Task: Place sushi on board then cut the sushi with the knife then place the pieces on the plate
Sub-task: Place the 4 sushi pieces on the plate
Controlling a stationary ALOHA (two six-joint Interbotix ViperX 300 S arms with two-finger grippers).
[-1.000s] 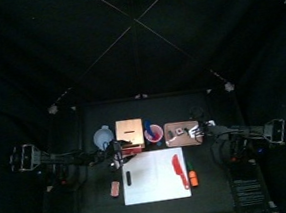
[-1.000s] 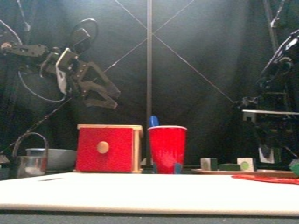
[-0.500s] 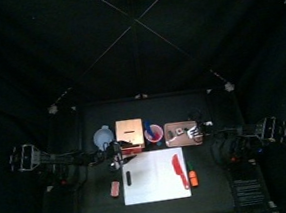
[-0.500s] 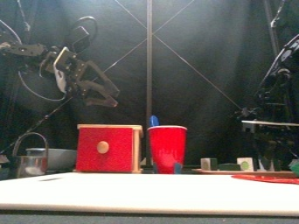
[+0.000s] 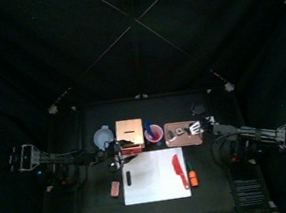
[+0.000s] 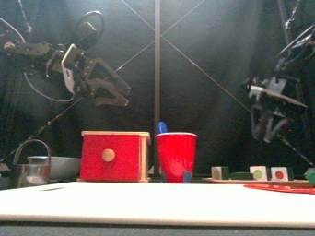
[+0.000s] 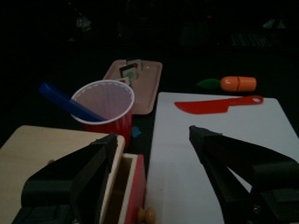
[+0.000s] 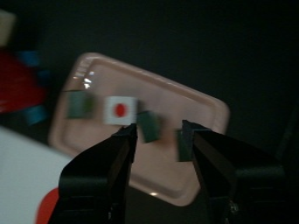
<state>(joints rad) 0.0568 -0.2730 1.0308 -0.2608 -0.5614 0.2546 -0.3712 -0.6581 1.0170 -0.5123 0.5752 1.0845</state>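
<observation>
Top camera looks down, front looks level; the right wrist camera faces the pink tray, the left one the red cup and cutting board.

The wooden box shows pale, bare-looking wood around a smooth red painted front. At its 3 o'clock the red cup looks like glossy plastic. At its 9 o'clock the metal cutter gleams like polished steel. The white cutting board is smooth and matt, and the red knife looks like smooth plastic. The pink tray is smooth, with a glint at one corner. The back curtain is matt black cloth.
</observation>
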